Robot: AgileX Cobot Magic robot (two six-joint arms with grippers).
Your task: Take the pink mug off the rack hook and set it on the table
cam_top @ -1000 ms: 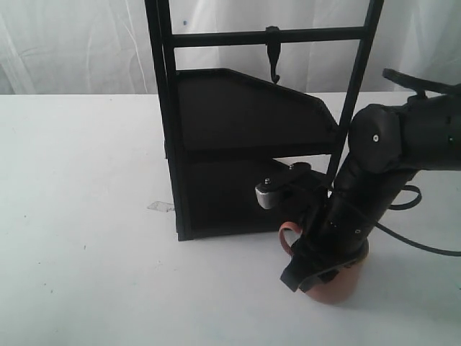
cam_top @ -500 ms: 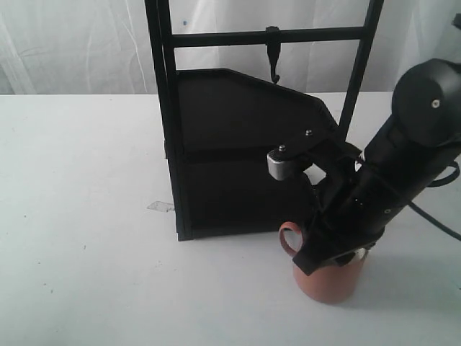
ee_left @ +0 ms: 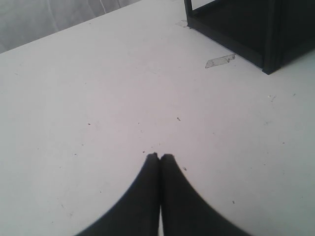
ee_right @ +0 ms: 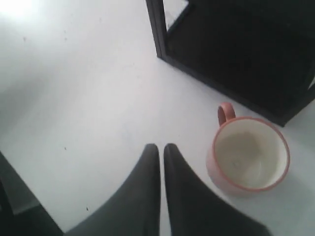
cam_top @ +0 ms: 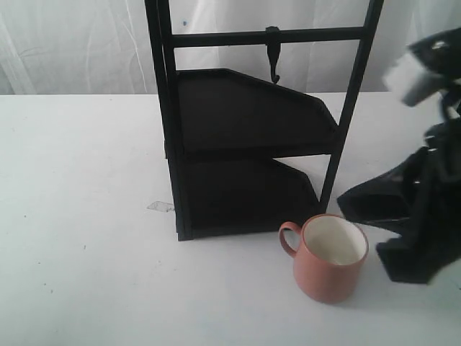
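Note:
The pink mug [cam_top: 330, 268] stands upright on the white table [cam_top: 86, 216], just in front of the black rack's lower right corner, handle turned left. The rack hook [cam_top: 273, 61] hangs bare from the top crossbar. In the right wrist view the mug [ee_right: 250, 156] sits off to one side of my right gripper [ee_right: 161, 146], which is shut, holds nothing and does not touch the mug. The right arm [cam_top: 425, 216] is a blur at the exterior view's right edge. My left gripper [ee_left: 159, 156] is shut over bare table [ee_left: 98, 98] and does not show in the exterior view.
The tall black rack [cam_top: 238, 122] with two angled shelves stands mid-table behind the mug. A scrap of clear tape [cam_top: 160, 206] lies left of the rack's base, also seen as tape [ee_left: 219, 61] near the rack foot [ee_left: 268, 54].
The right gripper has let go of the mug and pulled up and away to the right. The mug stays standing on the table.

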